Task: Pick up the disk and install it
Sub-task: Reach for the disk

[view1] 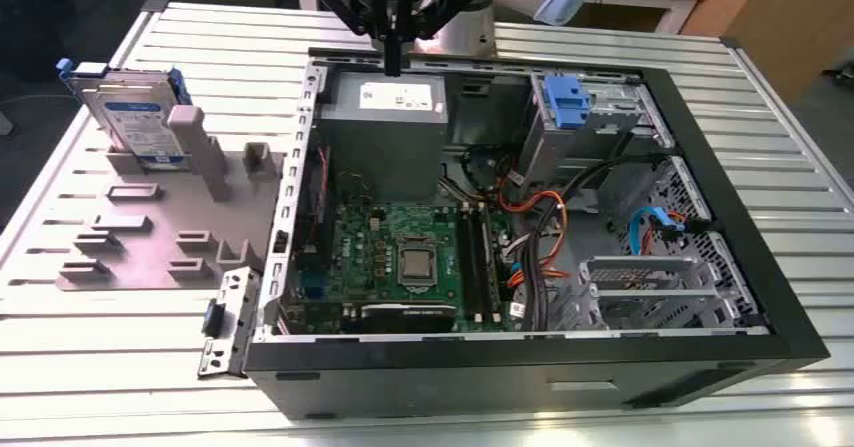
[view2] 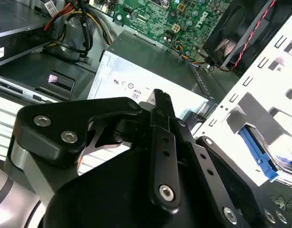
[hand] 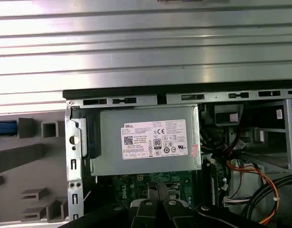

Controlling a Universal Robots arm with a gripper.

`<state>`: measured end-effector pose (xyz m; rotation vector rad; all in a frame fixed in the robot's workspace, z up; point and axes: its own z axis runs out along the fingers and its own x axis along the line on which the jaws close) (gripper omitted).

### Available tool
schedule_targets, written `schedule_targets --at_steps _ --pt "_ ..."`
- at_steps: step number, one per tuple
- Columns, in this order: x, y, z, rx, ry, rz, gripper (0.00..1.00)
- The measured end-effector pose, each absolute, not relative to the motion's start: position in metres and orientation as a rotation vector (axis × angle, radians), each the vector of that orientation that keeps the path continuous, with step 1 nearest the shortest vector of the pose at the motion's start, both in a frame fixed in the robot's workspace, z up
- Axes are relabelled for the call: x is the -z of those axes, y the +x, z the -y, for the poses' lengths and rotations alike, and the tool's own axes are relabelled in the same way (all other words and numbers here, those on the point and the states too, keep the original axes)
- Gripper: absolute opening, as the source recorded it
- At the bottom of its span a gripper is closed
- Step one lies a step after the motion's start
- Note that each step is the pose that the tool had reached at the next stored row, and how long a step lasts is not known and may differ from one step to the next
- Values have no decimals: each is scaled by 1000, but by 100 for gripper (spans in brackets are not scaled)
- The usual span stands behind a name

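The disk [view1: 138, 119], silver-grey with a white-and-blue label and blue side rails, stands on edge in a grey holder [view1: 147, 217] on the exterior view's left, outside the computer case. My gripper [view1: 394, 65] hangs over the case's back edge, above the grey power supply box [view1: 384, 107], well apart from the disk. Its black fingers are shut with nothing between them. In the second wrist view the shut gripper [view2: 161, 97] points at that box [view2: 136, 76]. In the first wrist view the fingers [hand: 148, 206] sit over the motherboard edge, below the box's white sticker [hand: 154, 139].
The open black computer case [view1: 747, 297] lies on a slatted metal table [view1: 214, 37]. Inside are a green motherboard [view1: 400, 257], orange and blue cables [view1: 547, 217] and a drive bay with a blue latch [view1: 566, 102]. A loose bracket [view1: 224, 322] lies by the case's left wall.
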<state>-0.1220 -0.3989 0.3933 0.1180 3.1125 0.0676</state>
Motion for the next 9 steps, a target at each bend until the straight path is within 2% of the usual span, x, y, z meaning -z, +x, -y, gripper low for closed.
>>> schedule_targets --at_steps 9 --pt "-393 -124 399 -68 118 -3112 11"
